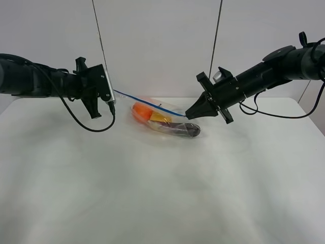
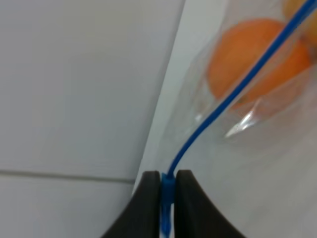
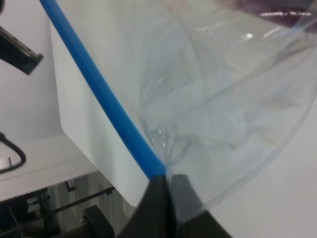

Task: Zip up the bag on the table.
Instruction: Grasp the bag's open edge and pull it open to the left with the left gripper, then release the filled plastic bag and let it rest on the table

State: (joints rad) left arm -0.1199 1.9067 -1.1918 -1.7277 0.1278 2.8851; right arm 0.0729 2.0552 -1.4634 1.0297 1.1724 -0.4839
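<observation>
The clear crinkly bag [image 1: 165, 121] lies on the white table [image 1: 152, 193] at mid back. An orange fruit [image 1: 140, 110], a yellow pear [image 1: 160, 118] and a dark item [image 1: 184, 130] show through it. Its blue zipper strip [image 1: 133, 97] runs taut between both grippers. My left gripper [image 1: 112, 105] is shut on the strip's left end [image 2: 168, 191], lifted above the table. My right gripper [image 1: 191, 114] is shut on the strip's right end [image 3: 157, 168], just above the bag. The orange fruit [image 2: 255, 62] shows in the left wrist view, and clear plastic [image 3: 223, 109] fills the right wrist view.
Two thin vertical seams run up the back wall. A black cable [image 1: 86, 122] loops under the left arm, and another [image 1: 269, 113] trails behind the right arm. The table's far edge [image 3: 99, 163] and a wall lie close behind the bag.
</observation>
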